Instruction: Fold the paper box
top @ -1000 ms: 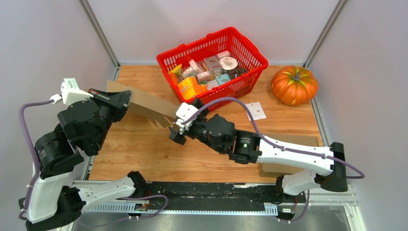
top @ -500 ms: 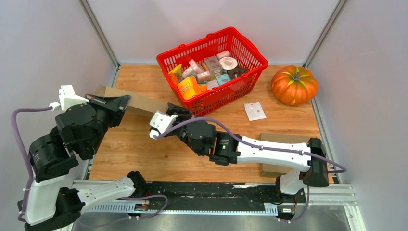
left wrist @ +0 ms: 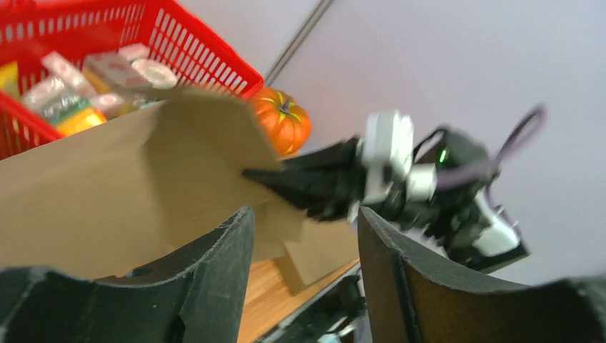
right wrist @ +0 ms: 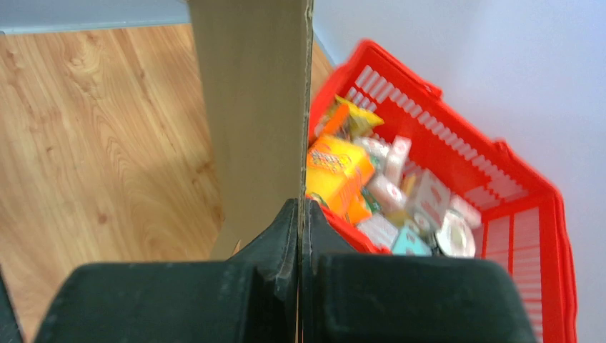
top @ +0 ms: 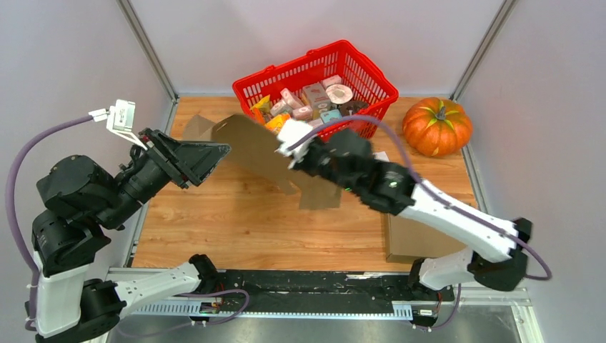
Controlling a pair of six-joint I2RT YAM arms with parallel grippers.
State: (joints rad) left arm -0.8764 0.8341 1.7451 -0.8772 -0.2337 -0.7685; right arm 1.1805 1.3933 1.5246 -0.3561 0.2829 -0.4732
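Note:
The paper box is a flat brown cardboard blank, lifted off the table and tilted in front of the basket. My right gripper is shut on its right edge. In the right wrist view the jaws are pressed together on the thin cardboard sheet. My left gripper hangs just left of the blank, open and holding nothing. In the left wrist view its gap is wide, with the cardboard and the right gripper's dark fingers beyond it.
A red basket full of small packages stands at the back centre. An orange pumpkin sits at the back right. A closed cardboard box lies near the front right under the right arm.
The left gripper opened and let go of the cardboard. The right gripper shut on the cardboard and lifted it up and right, toward the basket.

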